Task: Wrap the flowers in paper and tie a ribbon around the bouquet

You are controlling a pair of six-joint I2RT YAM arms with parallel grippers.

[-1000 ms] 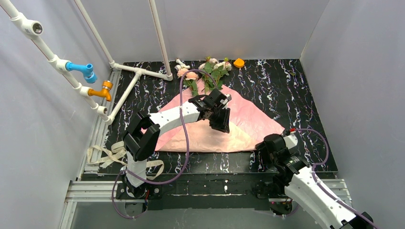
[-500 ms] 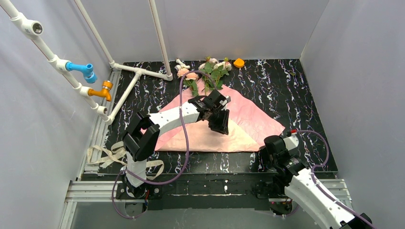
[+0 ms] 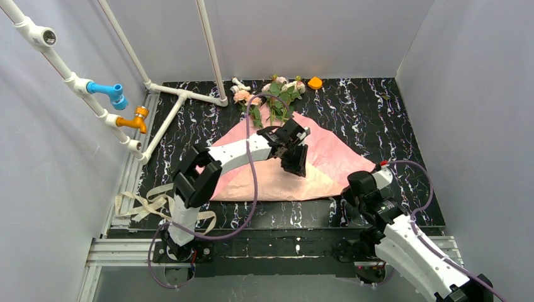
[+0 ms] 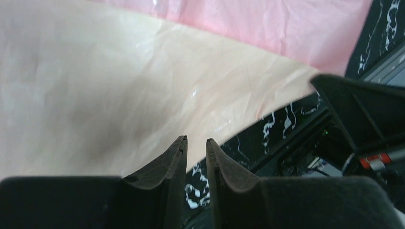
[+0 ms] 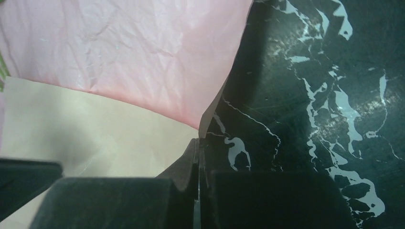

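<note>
Bright even light; wrist views blur up close, paper glints faintly.

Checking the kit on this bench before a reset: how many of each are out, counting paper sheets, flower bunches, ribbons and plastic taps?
paper: 1
bunch of flowers: 1
ribbon: 1
taps: 2, the blue tap and the orange tap
Total: 5

We count 1 paper sheet, 1 bunch of flowers, 1 ribbon & 1 small orange obj. We also get 2 taps, blue tap & orange tap, plus 2 arms, left arm & right arm
</note>
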